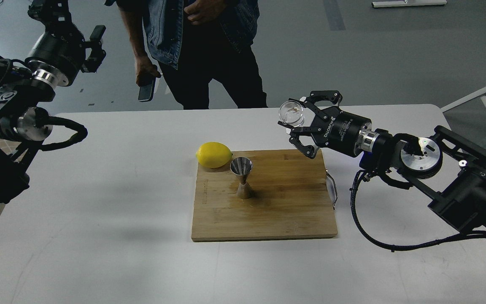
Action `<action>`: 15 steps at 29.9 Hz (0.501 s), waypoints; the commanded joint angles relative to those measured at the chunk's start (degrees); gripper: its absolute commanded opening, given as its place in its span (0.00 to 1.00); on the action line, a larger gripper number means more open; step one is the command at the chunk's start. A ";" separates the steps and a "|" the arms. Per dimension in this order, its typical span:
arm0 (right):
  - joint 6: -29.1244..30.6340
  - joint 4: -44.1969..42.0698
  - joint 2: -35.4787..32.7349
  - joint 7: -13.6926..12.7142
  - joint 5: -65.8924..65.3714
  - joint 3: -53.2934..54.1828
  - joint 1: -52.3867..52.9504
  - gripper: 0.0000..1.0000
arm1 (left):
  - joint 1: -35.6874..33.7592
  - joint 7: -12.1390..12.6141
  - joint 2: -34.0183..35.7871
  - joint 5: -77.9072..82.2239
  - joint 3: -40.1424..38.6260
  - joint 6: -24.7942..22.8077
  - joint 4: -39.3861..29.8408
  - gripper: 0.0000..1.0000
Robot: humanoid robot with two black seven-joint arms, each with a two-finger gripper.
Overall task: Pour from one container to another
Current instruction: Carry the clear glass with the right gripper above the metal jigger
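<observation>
A small clear glass tumbler (292, 113) is held in the air above the far right part of the wooden board, with my right gripper (298, 120) shut on it. The shiny steel jigger (241, 176) stands upright on the wooden cutting board (285, 211), to the lower left of the tumbler and well apart from it. My left gripper (93, 46) hangs high at the far left, off the table, with nothing in it; its fingers look open.
A yellow lemon (214, 155) lies at the board's far left corner, just behind the jigger. A person in a denim jacket (196, 46) stands behind the table holding a phone (147, 89). The white table (99, 211) surrounds the board.
</observation>
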 commanded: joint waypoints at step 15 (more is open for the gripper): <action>1.04 -2.01 5.12 0.10 -2.43 -3.12 0.32 0.43 | 0.00 0.00 0.15 -0.08 -0.57 -0.03 0.00 0.98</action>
